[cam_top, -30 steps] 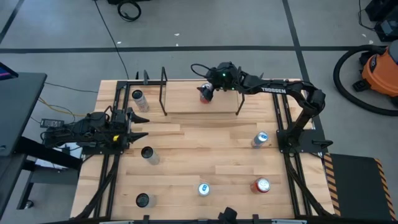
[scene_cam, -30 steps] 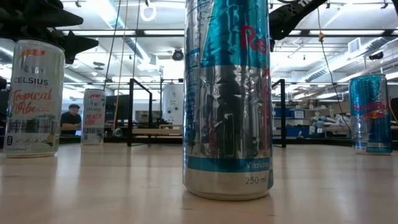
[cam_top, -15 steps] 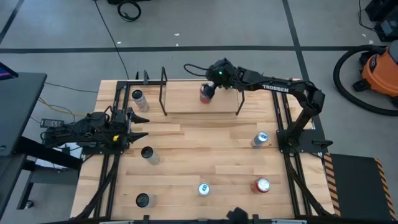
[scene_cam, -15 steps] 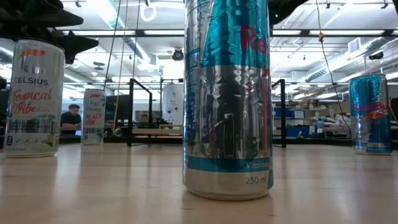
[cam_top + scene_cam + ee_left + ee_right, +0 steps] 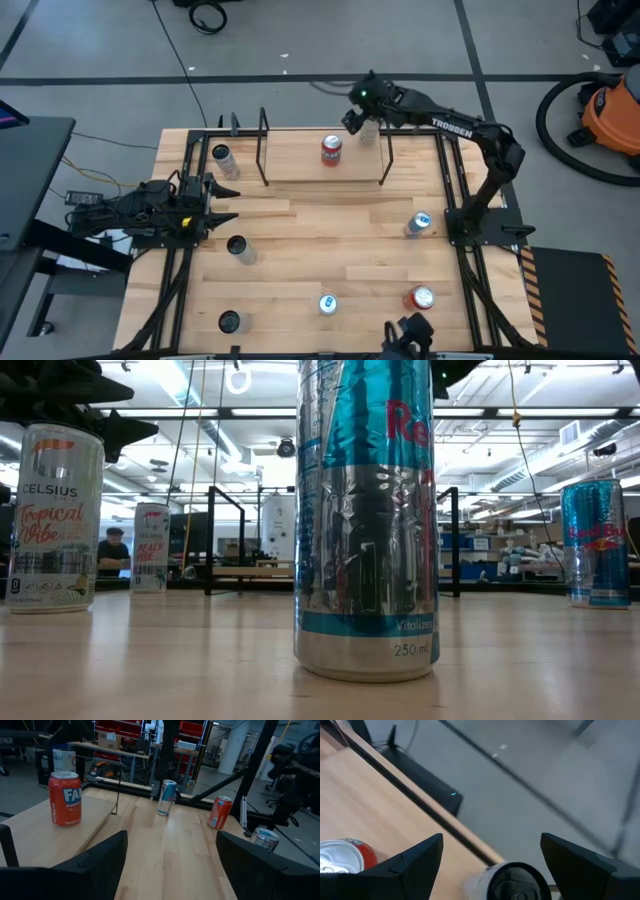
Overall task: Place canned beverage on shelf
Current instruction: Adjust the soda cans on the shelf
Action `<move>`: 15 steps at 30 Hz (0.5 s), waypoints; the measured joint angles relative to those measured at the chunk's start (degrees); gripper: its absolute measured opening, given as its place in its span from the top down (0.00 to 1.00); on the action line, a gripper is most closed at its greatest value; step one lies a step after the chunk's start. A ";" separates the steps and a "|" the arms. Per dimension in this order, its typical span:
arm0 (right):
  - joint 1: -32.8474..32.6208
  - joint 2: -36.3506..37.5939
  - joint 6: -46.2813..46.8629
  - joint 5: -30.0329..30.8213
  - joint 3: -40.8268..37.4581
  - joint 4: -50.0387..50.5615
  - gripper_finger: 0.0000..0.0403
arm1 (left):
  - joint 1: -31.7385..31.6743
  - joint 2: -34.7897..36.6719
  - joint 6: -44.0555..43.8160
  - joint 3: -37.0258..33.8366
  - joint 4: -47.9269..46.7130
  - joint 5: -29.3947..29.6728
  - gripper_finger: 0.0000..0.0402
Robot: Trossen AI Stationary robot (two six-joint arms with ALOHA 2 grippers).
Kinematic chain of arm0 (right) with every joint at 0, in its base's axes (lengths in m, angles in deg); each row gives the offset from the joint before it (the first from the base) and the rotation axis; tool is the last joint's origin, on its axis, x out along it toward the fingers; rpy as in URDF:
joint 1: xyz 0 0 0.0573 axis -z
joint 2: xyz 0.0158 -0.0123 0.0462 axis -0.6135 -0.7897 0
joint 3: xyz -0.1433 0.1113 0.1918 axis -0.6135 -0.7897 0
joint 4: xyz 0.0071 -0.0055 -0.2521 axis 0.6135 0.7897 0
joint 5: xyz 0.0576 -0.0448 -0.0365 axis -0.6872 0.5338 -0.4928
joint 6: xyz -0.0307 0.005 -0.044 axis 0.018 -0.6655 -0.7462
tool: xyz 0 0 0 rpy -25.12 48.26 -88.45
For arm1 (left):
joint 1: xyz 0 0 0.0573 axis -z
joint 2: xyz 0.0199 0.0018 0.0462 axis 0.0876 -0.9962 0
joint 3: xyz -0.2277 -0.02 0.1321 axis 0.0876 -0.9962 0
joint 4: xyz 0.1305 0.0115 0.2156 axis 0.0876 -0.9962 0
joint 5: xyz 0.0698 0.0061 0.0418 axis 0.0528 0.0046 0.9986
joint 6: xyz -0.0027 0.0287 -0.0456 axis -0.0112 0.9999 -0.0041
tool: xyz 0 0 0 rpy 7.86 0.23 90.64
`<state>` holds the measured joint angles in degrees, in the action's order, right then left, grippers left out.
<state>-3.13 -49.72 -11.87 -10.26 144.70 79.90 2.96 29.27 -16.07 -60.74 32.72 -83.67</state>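
Note:
A red can [image 5: 331, 150] stands upright on its base on the light wood board of the shelf [image 5: 295, 162], about midway between the black end frames. It also shows in the left wrist view [image 5: 65, 798] and the right wrist view [image 5: 340, 855]. My right gripper [image 5: 353, 120] is open and empty, raised above the shelf's far right part; its own view [image 5: 490, 852] shows the wide gap between its fingers. My left gripper [image 5: 222, 200] waits open and empty at the table's left side [image 5: 170, 855].
Several more cans stand on the table: one left of the shelf [image 5: 222, 158], two at the near left [image 5: 237, 247], and others at the near middle and right [image 5: 419, 224]. A pale can with a dark top [image 5: 512, 880] shows below my right gripper.
My right gripper has come away from the red can. It has risen and gone toward the table's far edge and a little to the right. The red can stays upright on the shelf board where it was.

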 joint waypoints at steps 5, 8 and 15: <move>4.38 0.00 3.72 -7.24 0.03 0.47 0.15 | 0.00 0.00 -0.01 0.00 -0.01 0.00 0.23; 5.53 0.00 3.47 -6.75 0.03 1.28 0.15 | 0.00 0.00 -0.07 0.00 -0.01 0.00 0.23; 6.41 0.00 3.56 -7.32 0.03 5.30 0.15 | 0.00 0.00 -0.07 0.00 -0.01 0.00 0.23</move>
<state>3.28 -49.72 -8.32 -17.58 144.72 85.21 2.96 29.27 -16.14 -60.74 32.71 -83.67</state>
